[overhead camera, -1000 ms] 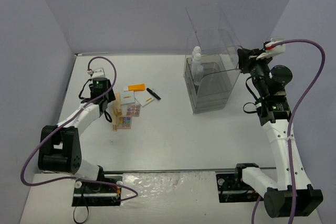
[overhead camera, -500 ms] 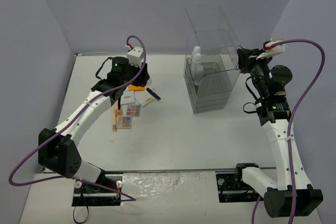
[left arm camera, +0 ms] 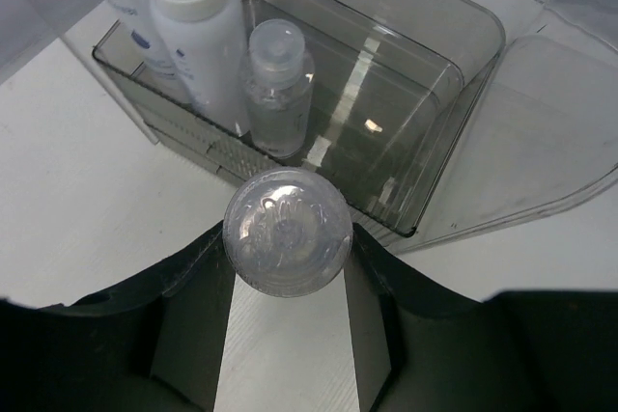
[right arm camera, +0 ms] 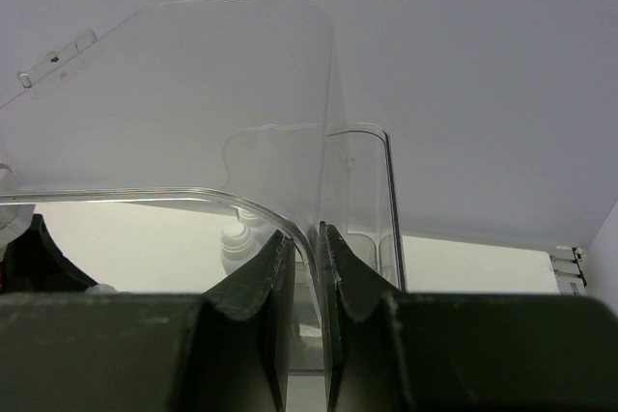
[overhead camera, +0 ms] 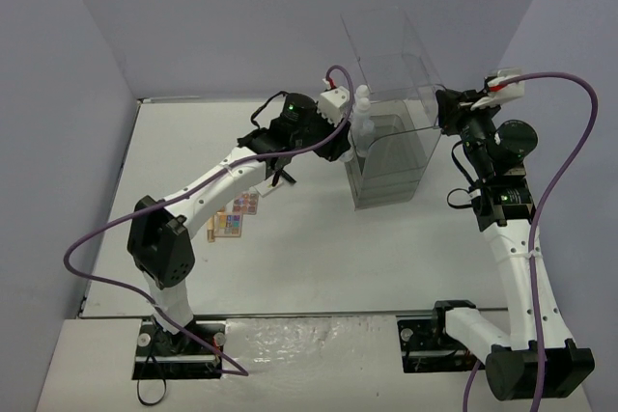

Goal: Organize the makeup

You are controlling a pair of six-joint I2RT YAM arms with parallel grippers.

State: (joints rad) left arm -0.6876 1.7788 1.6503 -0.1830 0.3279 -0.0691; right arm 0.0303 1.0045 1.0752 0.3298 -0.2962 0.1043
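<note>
My left gripper (overhead camera: pixel 340 139) (left arm camera: pixel 287 262) is shut on a small clear bottle (left arm camera: pixel 287 231), seen cap-on, and holds it just at the near left edge of the clear plastic case (overhead camera: pixel 391 156). Inside the case's top compartment (left arm camera: pixel 454 74) stand two white bottles (left arm camera: pixel 198 36) (overhead camera: pixel 362 115) and a small clear bottle (left arm camera: pixel 278 89). My right gripper (overhead camera: pixel 446 108) (right arm camera: pixel 315 250) is shut on the case's clear raised lid edge (right arm camera: pixel 290 224). The multicolour eyeshadow palette (overhead camera: pixel 232 225), a white compact (overhead camera: pixel 263 186) and the beige tube (overhead camera: pixel 209 230) lie on the table at left.
The case's clear lid (overhead camera: pixel 386 45) stands open and upright behind the compartment. My left arm (overhead camera: pixel 222 180) stretches across the makeup pile and hides part of it. Grey walls close the table at left, back and right.
My left arm has swung from the makeup pile at the left across to the case, carrying the clear bottle. My right arm has not moved.
</note>
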